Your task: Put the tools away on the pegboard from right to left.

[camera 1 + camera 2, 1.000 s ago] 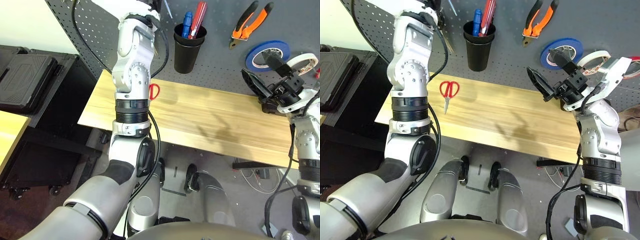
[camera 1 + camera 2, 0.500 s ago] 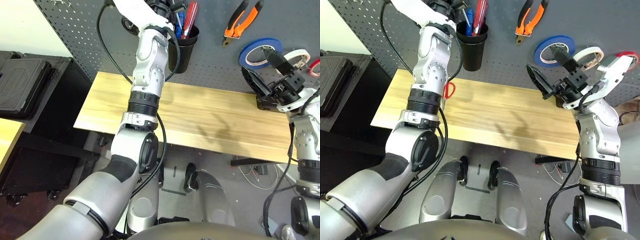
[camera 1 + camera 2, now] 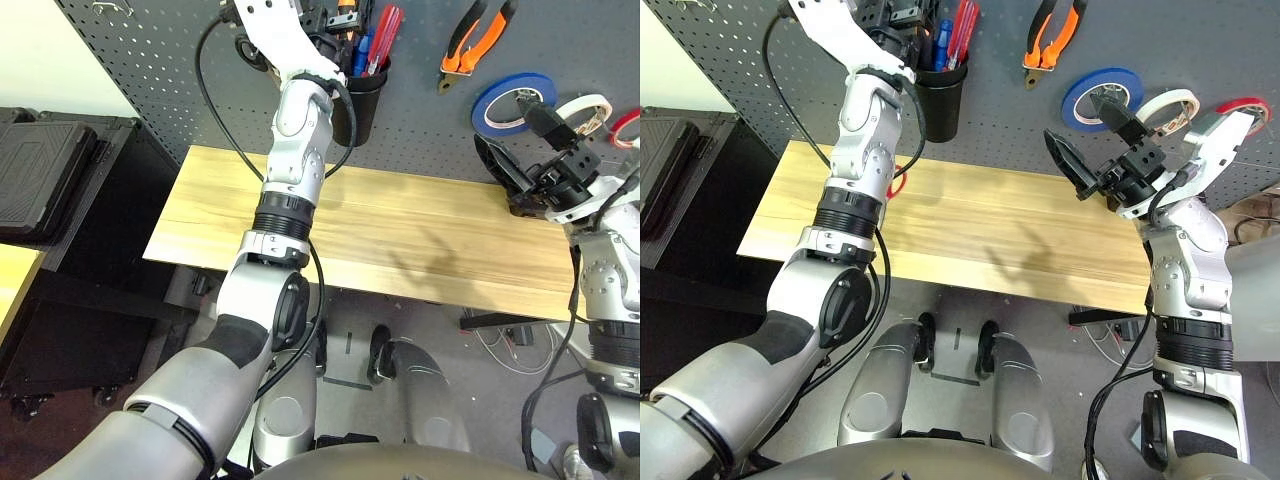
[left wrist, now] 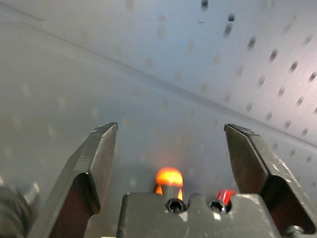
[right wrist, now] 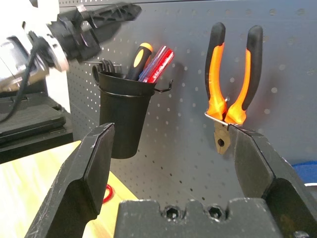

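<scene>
The slim screwdriver (image 5: 139,59) stands handle-up in the black cup (image 5: 122,118) on the pegboard (image 3: 430,120), near the top centre of the head view, among blue and red handles. My left gripper (image 4: 171,163) is right at that cup, at the top of the frame. Its jaws are spread wide, with nothing between them. In my left wrist view the orange handle tip (image 4: 169,177) sits low between my two fingers (image 4: 96,163), touching neither.

To the right of the cup the orange-and-black pliers (image 3: 478,42) hang from a hook at the upper right of the frame. Further right a blue tape roll (image 3: 512,103), the white tape roll (image 3: 587,110) and a red tape roll (image 3: 1246,106) hang in a row on the board.

The red-handled scissors (image 3: 898,186) lie on the wooden table (image 3: 420,240) at its left part, mostly hidden behind my left forearm. They are well below my left jaws and apart from them.

My right gripper (image 3: 1095,140) hovers at the right side of the frame, above the table's right end and just in front of the tape rolls. Its jaws are spread wide too and hold nothing.
</scene>
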Controlling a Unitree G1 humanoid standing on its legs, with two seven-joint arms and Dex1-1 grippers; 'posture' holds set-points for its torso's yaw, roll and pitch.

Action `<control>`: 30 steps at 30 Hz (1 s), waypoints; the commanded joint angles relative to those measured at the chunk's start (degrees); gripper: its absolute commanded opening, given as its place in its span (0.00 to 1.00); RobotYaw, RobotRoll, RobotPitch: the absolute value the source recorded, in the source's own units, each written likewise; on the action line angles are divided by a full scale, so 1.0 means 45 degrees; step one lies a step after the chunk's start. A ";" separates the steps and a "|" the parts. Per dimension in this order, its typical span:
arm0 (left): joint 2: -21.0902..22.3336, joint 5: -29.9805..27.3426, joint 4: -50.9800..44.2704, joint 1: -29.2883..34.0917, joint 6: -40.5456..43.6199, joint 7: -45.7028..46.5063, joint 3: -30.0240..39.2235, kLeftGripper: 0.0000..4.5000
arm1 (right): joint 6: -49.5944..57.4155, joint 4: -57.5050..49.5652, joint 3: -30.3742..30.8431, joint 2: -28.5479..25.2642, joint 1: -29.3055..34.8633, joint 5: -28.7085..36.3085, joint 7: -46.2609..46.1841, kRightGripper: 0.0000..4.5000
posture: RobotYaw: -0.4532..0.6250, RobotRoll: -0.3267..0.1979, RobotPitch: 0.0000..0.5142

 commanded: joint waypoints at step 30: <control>0.2691 0.1161 -1.1140 1.0169 1.0513 0.1152 -0.1992 1.00 | 0.1483 0.1600 0.4393 0.0062 0.1529 -0.3972 0.0495 1.00 | 0.70 0.62 0.70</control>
